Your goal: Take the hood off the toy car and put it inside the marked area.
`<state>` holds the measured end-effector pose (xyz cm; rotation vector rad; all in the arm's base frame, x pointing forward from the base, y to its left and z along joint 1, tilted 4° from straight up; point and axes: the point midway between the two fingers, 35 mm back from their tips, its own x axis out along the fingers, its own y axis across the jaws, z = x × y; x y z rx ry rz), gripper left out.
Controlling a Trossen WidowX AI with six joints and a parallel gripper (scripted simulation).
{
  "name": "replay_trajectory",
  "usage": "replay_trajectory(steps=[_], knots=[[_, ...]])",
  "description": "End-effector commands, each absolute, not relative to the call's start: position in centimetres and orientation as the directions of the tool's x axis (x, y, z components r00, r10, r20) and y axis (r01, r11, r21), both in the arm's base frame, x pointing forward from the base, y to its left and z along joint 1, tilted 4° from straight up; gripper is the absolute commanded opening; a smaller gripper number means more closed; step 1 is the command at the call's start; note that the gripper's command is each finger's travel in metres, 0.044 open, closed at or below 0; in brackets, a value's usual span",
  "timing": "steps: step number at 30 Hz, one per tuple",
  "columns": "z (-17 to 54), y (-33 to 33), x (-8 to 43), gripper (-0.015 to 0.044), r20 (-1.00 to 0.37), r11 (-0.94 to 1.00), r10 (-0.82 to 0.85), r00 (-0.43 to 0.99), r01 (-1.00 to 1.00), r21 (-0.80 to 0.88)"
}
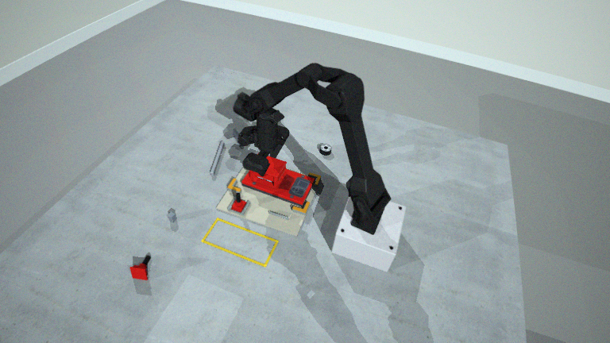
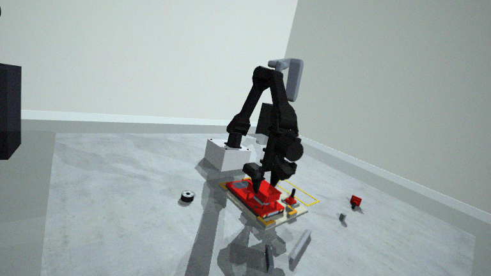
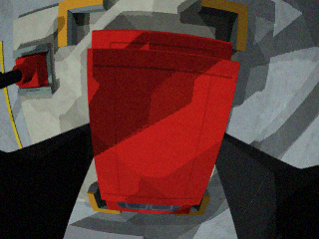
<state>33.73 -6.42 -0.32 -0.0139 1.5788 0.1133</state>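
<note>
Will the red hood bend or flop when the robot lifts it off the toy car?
Probably not: the hood looks like a flat, hard-edged panel. It fills the gap between the gripper's fingers, so it should stay level. Being wide, it could tilt if it slips.

text: none legible | labels: none | brands: none | numbers: none | signs: none on the toy car, its base plate, the arm's white pedestal or the walls
</note>
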Motion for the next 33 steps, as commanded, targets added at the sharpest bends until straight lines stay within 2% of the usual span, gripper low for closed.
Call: replay_trajectory(steps=[1,7,13,33], knots=[[1.1,-6.6,34.0,0.0000,-0.998,0.995,0.060,0.000,-0.085,0.059],[4.3,-6.7,34.0,0.0000,-0.998,0.995,0.060,0.001,-0.085,0.059],[3.6,-6.3,34.0,0.0000,-0.998,0.995,0.061,-0.003,-0.079,0.061],[4.7,4.4,33.7,0.0000,-0.998,0.995,0.065,0.000,-0.082,0.065]])
